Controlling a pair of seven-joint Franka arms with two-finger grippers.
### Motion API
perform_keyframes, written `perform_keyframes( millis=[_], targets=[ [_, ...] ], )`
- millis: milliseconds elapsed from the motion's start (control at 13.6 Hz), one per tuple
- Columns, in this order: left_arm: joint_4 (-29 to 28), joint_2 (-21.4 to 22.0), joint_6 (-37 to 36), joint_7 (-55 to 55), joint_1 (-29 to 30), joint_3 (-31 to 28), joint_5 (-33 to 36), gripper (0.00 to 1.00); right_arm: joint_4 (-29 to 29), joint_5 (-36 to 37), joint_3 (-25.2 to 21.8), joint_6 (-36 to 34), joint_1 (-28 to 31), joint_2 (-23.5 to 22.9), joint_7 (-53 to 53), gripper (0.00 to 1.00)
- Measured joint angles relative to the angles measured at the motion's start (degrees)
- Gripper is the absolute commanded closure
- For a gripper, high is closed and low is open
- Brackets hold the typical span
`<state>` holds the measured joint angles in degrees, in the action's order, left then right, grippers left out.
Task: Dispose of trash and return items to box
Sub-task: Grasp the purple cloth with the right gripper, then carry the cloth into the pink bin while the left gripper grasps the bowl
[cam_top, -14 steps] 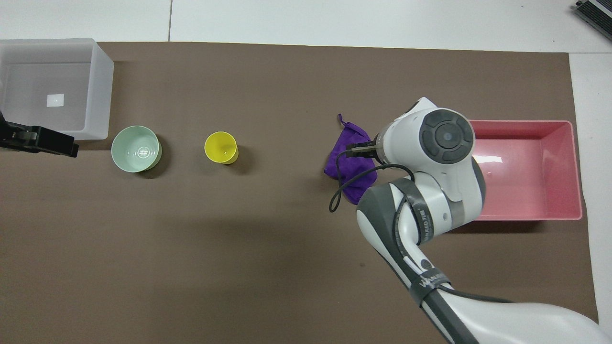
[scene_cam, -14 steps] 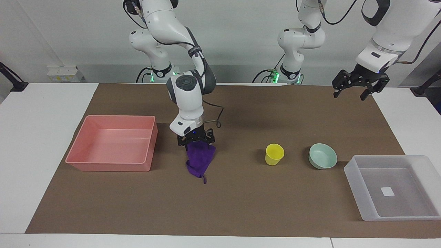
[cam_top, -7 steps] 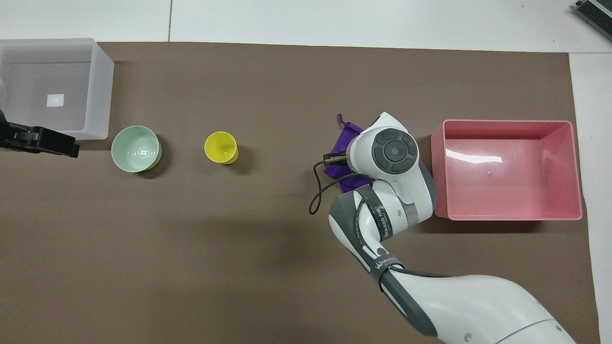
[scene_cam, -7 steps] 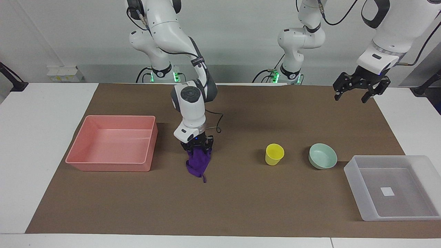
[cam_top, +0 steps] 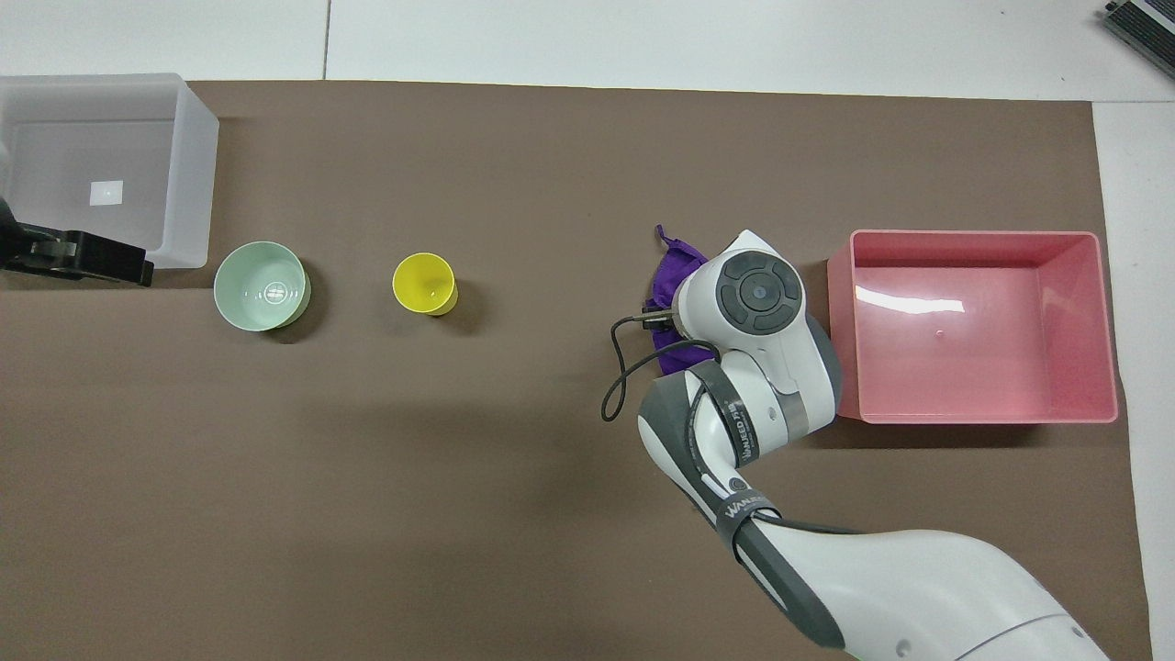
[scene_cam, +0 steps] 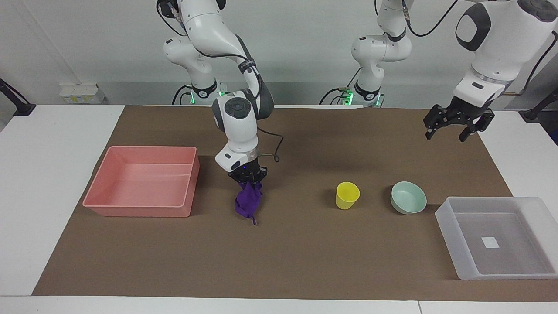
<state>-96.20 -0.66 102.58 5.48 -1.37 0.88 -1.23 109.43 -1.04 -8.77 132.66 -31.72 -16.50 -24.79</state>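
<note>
The right gripper [scene_cam: 248,181] is clamped on the top of the purple rag [scene_cam: 247,203], which hangs bunched below it (its lowest tip is at or just above the brown mat [scene_cam: 279,261]; you cannot tell which). You find the rag just beside the pink tray [scene_cam: 144,181], toward the right arm's end of the table. The left gripper [scene_cam: 458,123] waits in the air over the mat's edge at the left arm's end, fingers spread wide and holding nothing. The yellow cup [scene_cam: 347,195] and mint-green bowl [scene_cam: 408,197] stand side by side on the mat. The translucent bin [scene_cam: 497,237] sits beside the bowl, slightly farther from the robots.
</note>
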Motion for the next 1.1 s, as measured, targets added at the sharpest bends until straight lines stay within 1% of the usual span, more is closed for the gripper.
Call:
perform_keyframes(
  millis=[367,514,661,881,1101],
  targets=[
    [-7.47,-5.13,13.71,-0.10,1.39,-0.03,0.00,0.00,-0.30,1.15,-0.86,-8.70,1.17,9.28,-0.92,1.00],
    [-12.32,-6.42,20.27,-1.76,2.02,-0.04,0.00,0.00,-0.37,3.94,-0.90,-10.77,4.22,12.92,-0.92,1.00],
    [-15.93,-6.95,24.45,-4.47,2.70,-0.07,-0.02,0.00,-0.37,5.76,-0.91,-12.68,8.14,15.65,0.19,1.00],
    [-18.65,-7.24,26.95,-11.85,2.87,-0.05,-0.02,0.00,-0.12,6.26,-0.93,-15.86,14.20,17.48,4.88,1.00],
    [-21.02,-7.93,29.35,-19.28,2.90,0.00,-0.18,0.00,1.85,6.33,-0.98,-16.12,21.53,17.56,11.51,1.00]
  ],
)
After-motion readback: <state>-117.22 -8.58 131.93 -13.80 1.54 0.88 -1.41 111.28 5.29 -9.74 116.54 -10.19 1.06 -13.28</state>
